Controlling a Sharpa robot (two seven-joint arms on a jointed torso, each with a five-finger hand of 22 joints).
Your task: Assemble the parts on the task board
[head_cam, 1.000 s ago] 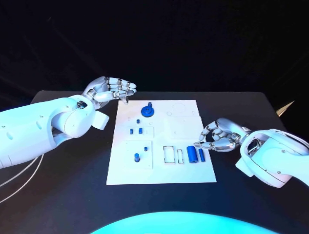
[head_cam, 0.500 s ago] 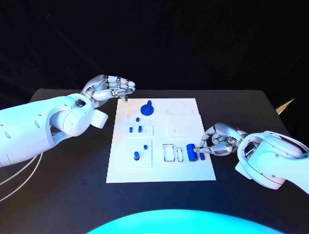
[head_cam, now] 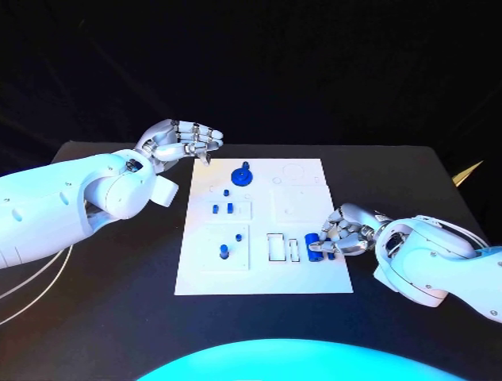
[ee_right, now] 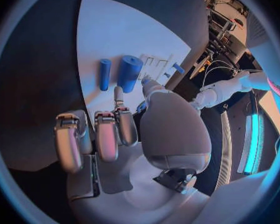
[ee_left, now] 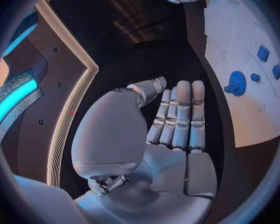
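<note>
The task board (head_cam: 265,270) was laid in the middle of the black table (head_cam: 411,175). The left hand (head_cam: 185,143) was held just off the board's far left corner, fingers curled in on nothing, near the round blue part (head_cam: 243,176). The right hand (head_cam: 340,232) was lowered at the board's right edge, fingers bent, nothing pinched. A thick blue cylinder (ee_right: 129,73) and a thin blue rod (ee_right: 105,74) were seen lying side by side just beyond its fingertips (ee_right: 117,91), untouched.

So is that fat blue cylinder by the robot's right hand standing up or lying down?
Lying down. The fat blue cylinder lies on its side on the white task board, beside a thinner blue rod; the right hand is not holding it.
</note>
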